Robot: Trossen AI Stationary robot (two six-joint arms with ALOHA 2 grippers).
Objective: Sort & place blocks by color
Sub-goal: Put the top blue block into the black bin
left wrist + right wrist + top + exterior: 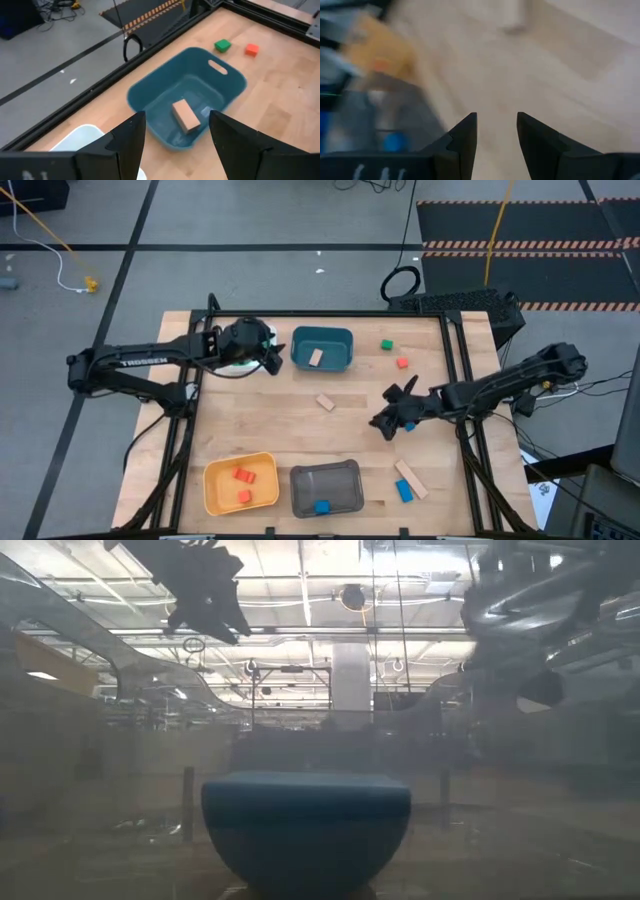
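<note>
The blocks are small wooden cubes and short bars — judged light, rigid and not fragile, with flat painted or bare faces that offer moderate friction. Take each across two opposite flat faces; on a bar, span the short width near mid-length so it does not pivot.

Locations, in the high view, clock face centred on the counter (250,415):
- Tan bar (317,357) inside the teal bin (322,348), 12 o'clock.
- Green cube (386,345) and red cube (402,363), loose at 1 o'clock.
- Tan block (325,402) near centre.
- Blue block (404,491) touching a tan bar (411,478), 5 o'clock.
- Two red blocks (242,485) in the yellow bin (240,484), 7 o'clock; one blue block (321,506) in the grey bin (326,488), 6 o'clock.

The left gripper (272,358) sits just beside the teal bin at 11 o'clock — fingers spread apart, nothing between them. The right gripper (385,423) is at 3 o'clock above the counter, fingers closed on a blue block, though no block is seen between them in the right wrist view.
</note>
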